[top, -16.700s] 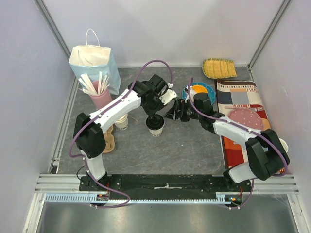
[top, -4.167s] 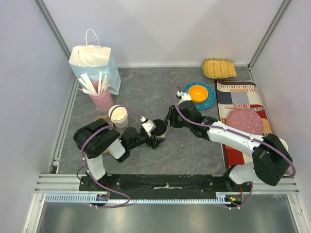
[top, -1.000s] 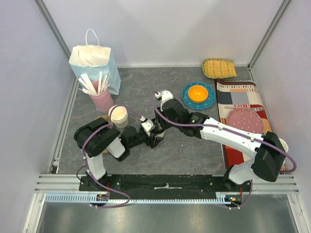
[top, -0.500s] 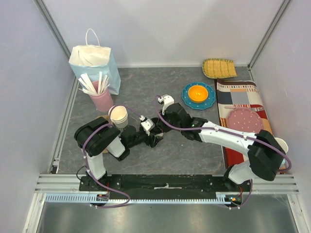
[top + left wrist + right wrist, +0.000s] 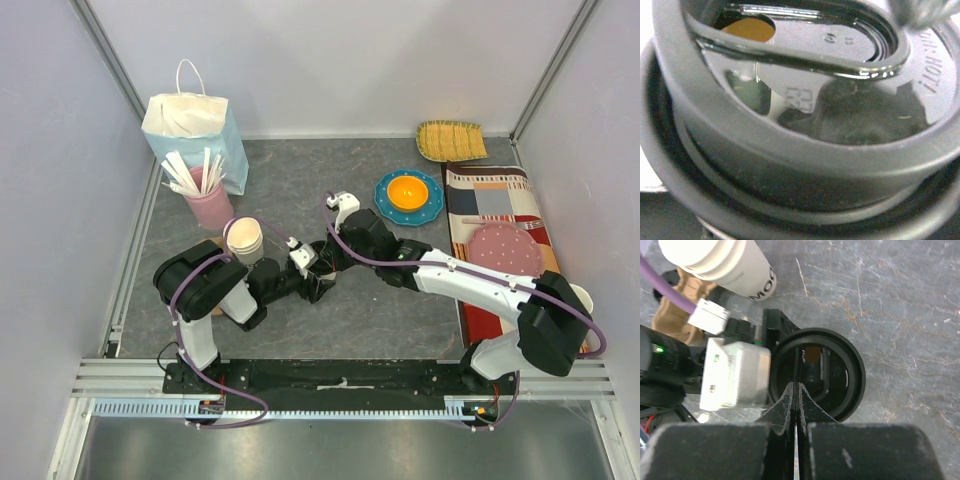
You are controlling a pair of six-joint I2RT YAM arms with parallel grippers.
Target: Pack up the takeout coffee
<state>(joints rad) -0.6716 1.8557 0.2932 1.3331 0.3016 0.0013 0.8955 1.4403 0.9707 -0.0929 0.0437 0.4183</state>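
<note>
The takeout coffee (image 5: 324, 289) stands mid-table; its black lid (image 5: 835, 375) shows from above in the right wrist view and fills the left wrist view (image 5: 840, 75). My left gripper (image 5: 314, 281) reaches in low from the left with its jaws around the cup's side. One black finger (image 5: 776, 320) lies against the lid's rim. The fingers themselves are hidden in the left wrist view. My right gripper (image 5: 333, 262) (image 5: 796, 384) hangs over the lid from the right, shut with nothing between its tips, which sit on the lid's left part.
Stacked lidless paper cups (image 5: 244, 240) (image 5: 720, 262) stand just left of the coffee beside a brown carrier (image 5: 675, 322). A pink cup of white sticks (image 5: 205, 200) and a paper bag (image 5: 195, 125) are back left. A blue plate with an orange bowl (image 5: 408, 195), a woven tray (image 5: 451, 140) and a patterned cloth (image 5: 495, 205) are at the right.
My right gripper's fingers have closed together and shifted slightly over the lid. The left arm has come down to the cup, which has stayed where it was.
</note>
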